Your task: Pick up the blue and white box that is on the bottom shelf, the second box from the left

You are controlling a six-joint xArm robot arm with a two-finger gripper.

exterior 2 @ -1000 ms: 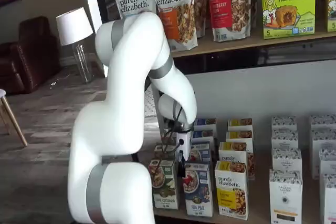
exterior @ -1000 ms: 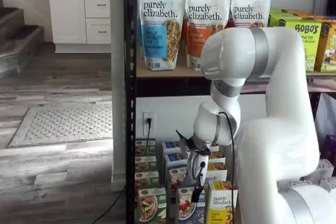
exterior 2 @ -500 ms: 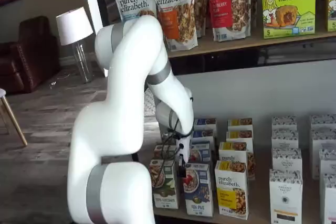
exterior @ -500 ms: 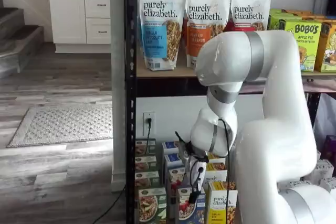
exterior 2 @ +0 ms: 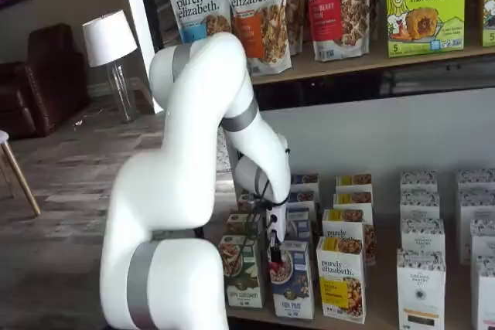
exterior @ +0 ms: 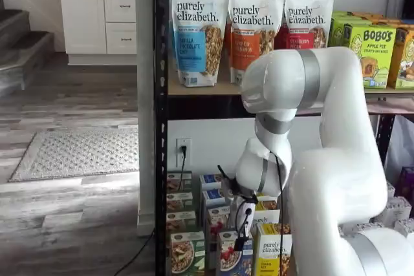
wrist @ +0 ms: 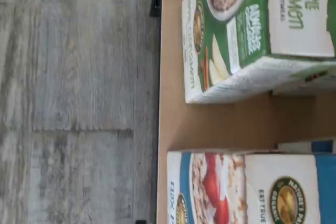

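Note:
The blue and white box stands upright at the front of the bottom shelf, between a green-and-white carton and a yellow-and-white carton. In a shelf view it sits at the lower edge. My gripper hangs right at the box's top front corner; in a shelf view its black fingers overlap the box's top. The fingers show side-on, but they are open. The wrist view shows the blue and white box and the green carton standing on the tan shelf board.
More rows of the same cartons stand behind the front ones. White cartons fill the shelf's right side. Granola bags sit on the upper board. A black rack post is at the left. Grey wood floor lies past the shelf edge.
The arm has bent lower, and the gripper has come down and slightly toward the front blue and white box.

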